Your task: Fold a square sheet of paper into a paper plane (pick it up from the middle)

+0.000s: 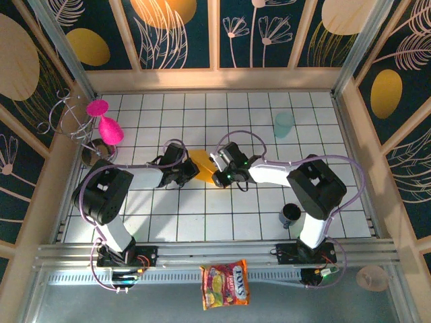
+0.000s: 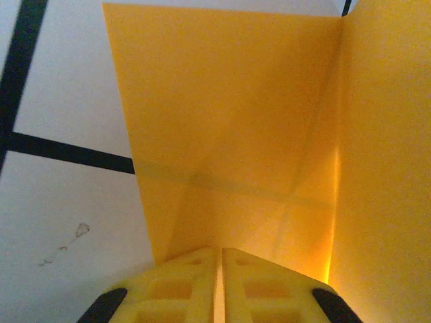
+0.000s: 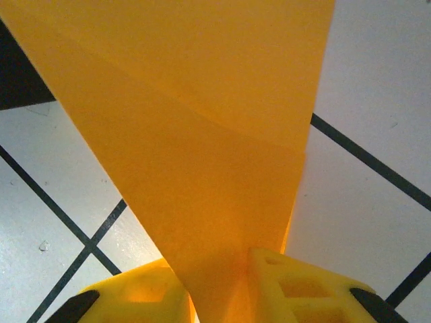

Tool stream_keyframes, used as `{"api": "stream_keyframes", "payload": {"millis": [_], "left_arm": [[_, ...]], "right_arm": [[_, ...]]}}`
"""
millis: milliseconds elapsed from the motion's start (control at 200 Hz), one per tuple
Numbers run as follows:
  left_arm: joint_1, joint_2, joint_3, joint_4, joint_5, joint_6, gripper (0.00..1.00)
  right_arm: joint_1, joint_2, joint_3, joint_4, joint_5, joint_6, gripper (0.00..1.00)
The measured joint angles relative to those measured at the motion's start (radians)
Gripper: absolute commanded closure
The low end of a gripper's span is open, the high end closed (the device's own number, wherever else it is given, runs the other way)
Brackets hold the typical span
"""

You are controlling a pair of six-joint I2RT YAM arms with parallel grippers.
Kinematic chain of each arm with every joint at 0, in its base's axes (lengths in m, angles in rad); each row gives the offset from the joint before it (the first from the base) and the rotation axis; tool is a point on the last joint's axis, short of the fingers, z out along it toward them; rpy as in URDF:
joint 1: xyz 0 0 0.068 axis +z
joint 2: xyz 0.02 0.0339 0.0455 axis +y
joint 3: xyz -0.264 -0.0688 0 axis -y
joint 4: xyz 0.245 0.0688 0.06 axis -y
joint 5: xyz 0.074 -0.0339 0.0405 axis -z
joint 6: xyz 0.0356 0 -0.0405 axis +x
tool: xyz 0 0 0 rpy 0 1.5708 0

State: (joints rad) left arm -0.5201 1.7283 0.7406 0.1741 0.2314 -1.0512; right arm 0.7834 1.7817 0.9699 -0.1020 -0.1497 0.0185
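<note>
Mid-fold stage: the square sheet of paper [image 1: 201, 163] is creased, with one flap standing, but is not yet a dart. It spans the gap between both grippers. The right gripper [image 3: 225, 259] is partly open around its narrowing end, and the left gripper [image 2: 219, 252] has its fingers together, pinching the near edge. Most folds appear to remain.

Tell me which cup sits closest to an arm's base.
The dark cup, beside the right arm's base; the pale green cup stands far back.
</note>
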Motion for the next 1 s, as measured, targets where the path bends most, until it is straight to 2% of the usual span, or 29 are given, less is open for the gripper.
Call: {"api": "stream_keyframes", "payload": {"millis": [225, 420, 691, 866, 1001], "left_arm": [[0.000, 0.001, 0.004, -0.005, 0.000, 0.004, 0.87], [0.000, 0.003, 0.006, -0.007, 0.000, 0.004, 0.87], [0.000, 0.003, 0.006, -0.007, 0.000, 0.004, 0.87], [-0.002, -0.013, 0.012, -0.033, -0.023, 0.004, 0.85], [-0.004, -0.108, 0.007, -0.060, -0.087, 0.003, 0.83]], "right_arm": [[0.021, -0.019, 0.000, 0.014, 0.044, -0.021, 0.70], [0.025, -0.033, 0.000, 0.025, 0.048, -0.034, 0.82], [0.025, -0.032, 0.000, 0.023, 0.037, -0.047, 0.91], [0.024, -0.031, 0.001, 0.019, -0.007, -0.063, 0.95], [0.014, -0.014, 0.023, -0.010, -0.072, -0.062, 0.96]]}}
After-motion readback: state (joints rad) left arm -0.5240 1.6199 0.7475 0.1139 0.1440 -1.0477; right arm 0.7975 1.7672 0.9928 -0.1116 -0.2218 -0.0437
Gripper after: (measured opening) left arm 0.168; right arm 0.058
